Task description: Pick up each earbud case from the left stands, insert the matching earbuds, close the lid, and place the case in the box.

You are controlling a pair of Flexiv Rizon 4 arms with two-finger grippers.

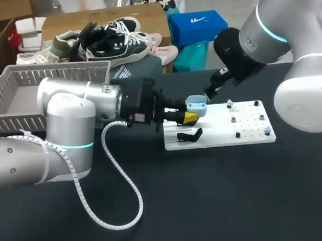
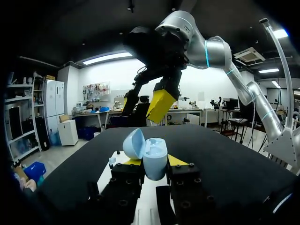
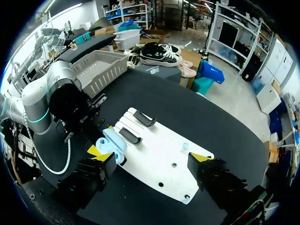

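Close in, the left pincer [image 2: 151, 161] clamps the open pale-blue earbud case [image 2: 154, 157] from both sides, lid tipped aside, over the white board's [image 1: 249, 136] left end. Beyond it, the right pincer [image 2: 146, 104] hangs spread wide above the desk [image 2: 225, 154].

- The left arm [image 1: 68, 123] comes in from the left. Its forearm lies low and level over the table, and its wrist points toward the middle.
- The left gripper [image 1: 194, 111] reaches out level, its two yellow tips clamped on either side of a case [image 1: 196, 104].
- The right arm [image 1: 293, 41] bends in from the right corner, with its wrist angled down toward the middle.
- The right gripper [image 3: 151, 155] hangs above the table with its fingers spread wide apart. It is raised just beyond the left gripper's tips.
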